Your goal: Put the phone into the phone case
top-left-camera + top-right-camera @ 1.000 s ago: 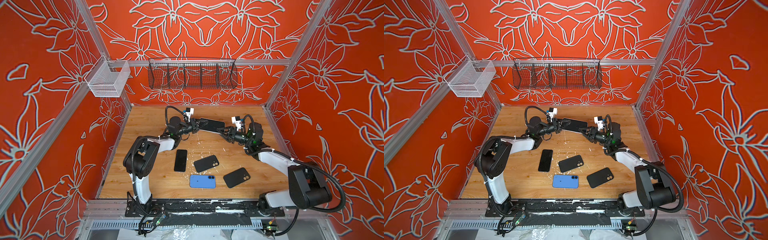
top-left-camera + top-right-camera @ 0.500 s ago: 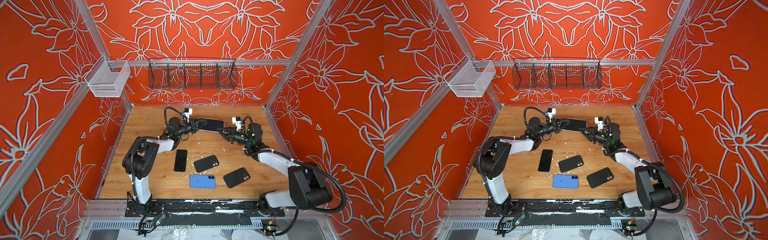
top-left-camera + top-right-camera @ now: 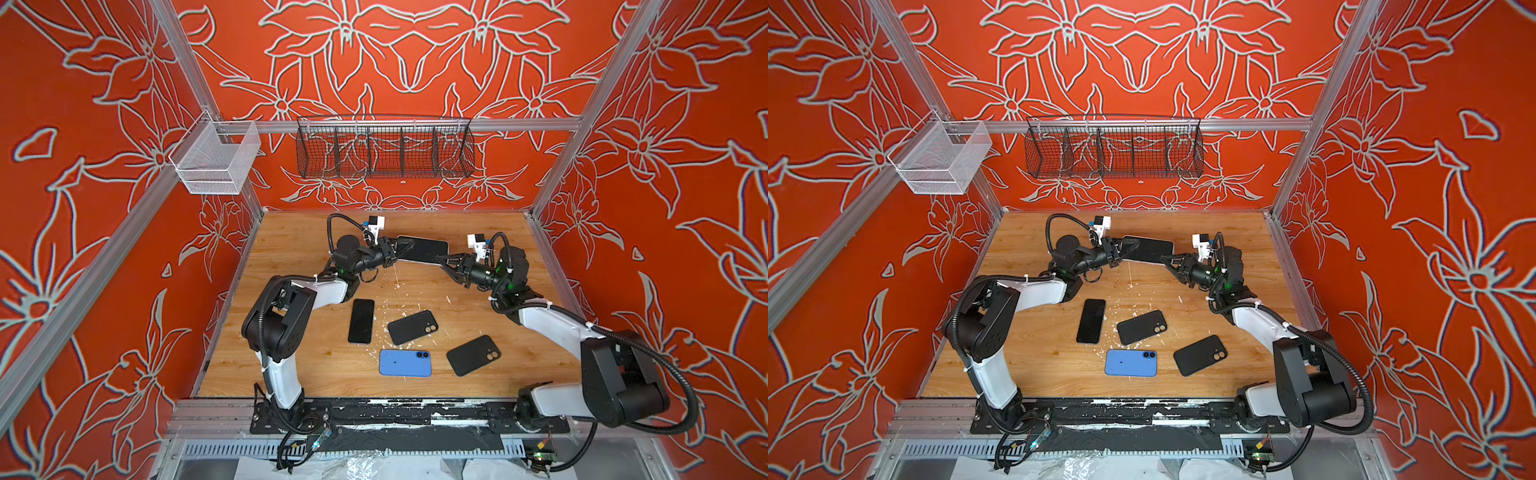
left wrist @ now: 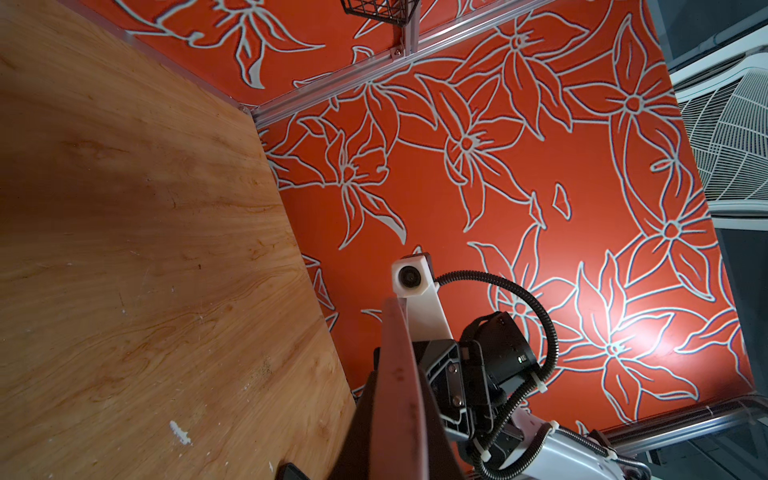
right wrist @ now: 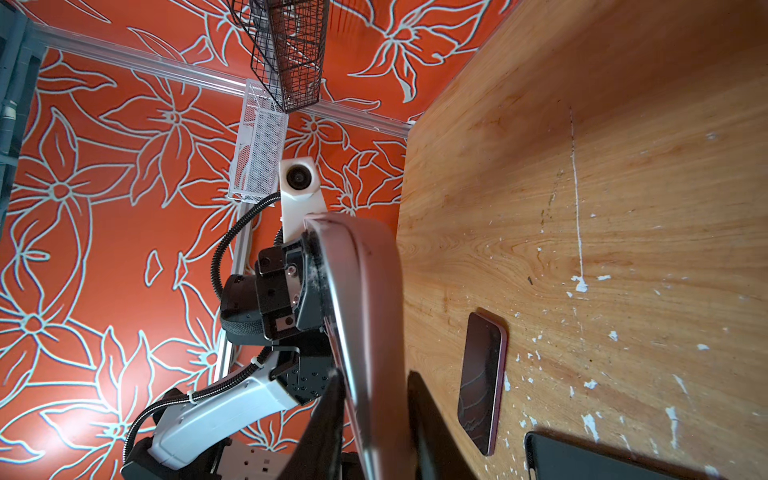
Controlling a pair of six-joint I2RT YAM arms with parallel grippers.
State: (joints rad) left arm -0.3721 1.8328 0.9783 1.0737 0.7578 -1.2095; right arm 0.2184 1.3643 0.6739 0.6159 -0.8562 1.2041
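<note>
A dark phone (image 3: 422, 249) (image 3: 1148, 248) hangs level above the back middle of the table, held between both arms. Whether a phone case is round it I cannot tell. My left gripper (image 3: 398, 249) (image 3: 1124, 249) is shut on its left end. In the left wrist view the phone's edge (image 4: 395, 357) runs out from between the fingers. My right gripper (image 3: 441, 259) (image 3: 1168, 259) grips the right end, and in the right wrist view its fingers (image 5: 328, 415) lie against both faces of the phone (image 5: 361, 291).
On the wooden table (image 3: 291, 249) lie a black phone (image 3: 361, 321) screen up, two black slabs with camera holes (image 3: 412, 327) (image 3: 473, 354) and a blue phone (image 3: 405, 362). A black wire basket (image 3: 384, 151) and a white one (image 3: 216, 162) hang on the walls.
The held phone and both grippers have shifted only slightly at the back of the table. The right gripper's fingers have worked on the phone's end.
</note>
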